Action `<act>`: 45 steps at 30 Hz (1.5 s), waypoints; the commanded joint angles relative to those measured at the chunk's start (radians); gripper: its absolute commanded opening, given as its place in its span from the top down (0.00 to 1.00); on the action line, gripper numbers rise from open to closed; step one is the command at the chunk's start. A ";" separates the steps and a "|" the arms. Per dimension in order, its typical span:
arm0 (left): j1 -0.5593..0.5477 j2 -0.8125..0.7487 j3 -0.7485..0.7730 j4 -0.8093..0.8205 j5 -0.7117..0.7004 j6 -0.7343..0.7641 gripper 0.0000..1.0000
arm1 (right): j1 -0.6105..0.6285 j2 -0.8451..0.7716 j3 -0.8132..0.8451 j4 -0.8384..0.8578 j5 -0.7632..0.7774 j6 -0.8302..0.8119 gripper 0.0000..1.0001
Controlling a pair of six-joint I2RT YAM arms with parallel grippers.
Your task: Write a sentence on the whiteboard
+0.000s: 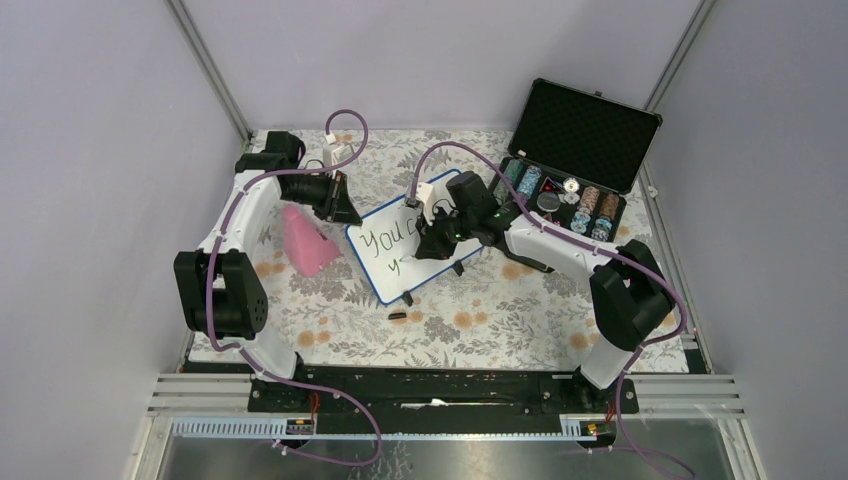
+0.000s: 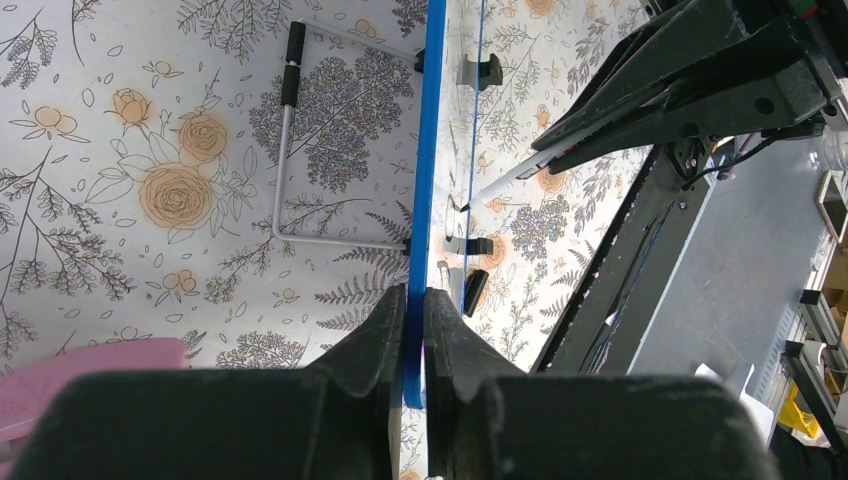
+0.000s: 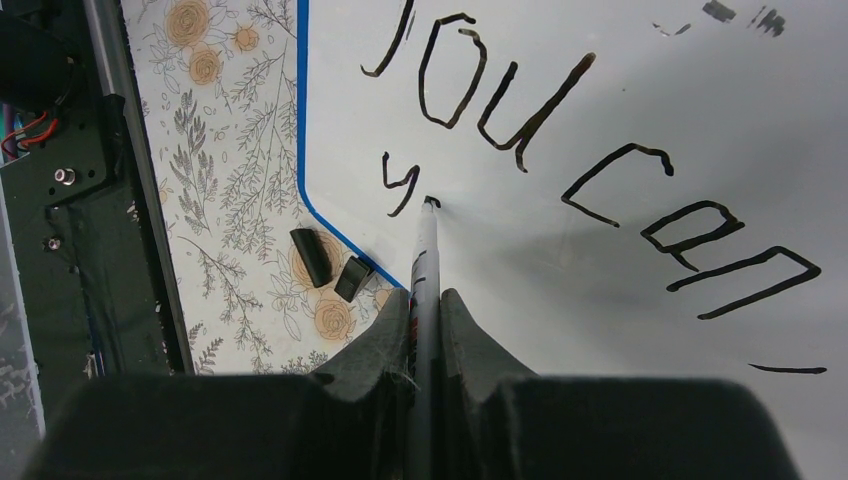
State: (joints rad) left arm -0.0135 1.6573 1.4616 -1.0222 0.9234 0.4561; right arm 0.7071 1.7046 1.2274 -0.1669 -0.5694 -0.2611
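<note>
The whiteboard with its blue frame stands propped on the floral table. My left gripper is shut on the board's upper-left edge. My right gripper is shut on a grey marker, and the marker's tip touches the white surface just right of a small "y". The sentence reads "You can" on the first line, with the "y" beginning a second line. From above, the right gripper covers the end of the first line.
A pink block lies left of the board. An open black case with stacks of poker chips stands at the back right. A small black piece lies in front of the board near its black clip feet. A wire stand props the board behind.
</note>
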 commanded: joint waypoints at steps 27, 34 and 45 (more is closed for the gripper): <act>0.006 -0.023 -0.003 0.028 -0.019 0.018 1.00 | 0.003 -0.028 -0.030 0.021 0.033 -0.041 1.00; 0.006 -0.021 -0.002 0.028 -0.017 0.018 1.00 | -0.015 -0.030 -0.021 0.011 0.040 -0.044 1.00; 0.005 -0.024 -0.003 0.028 -0.016 0.016 1.00 | -0.032 -0.041 -0.006 0.000 0.046 -0.050 1.00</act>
State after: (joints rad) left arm -0.0135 1.6573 1.4616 -1.0222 0.9230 0.4561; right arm 0.6952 1.6993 1.1942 -0.1776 -0.5667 -0.2844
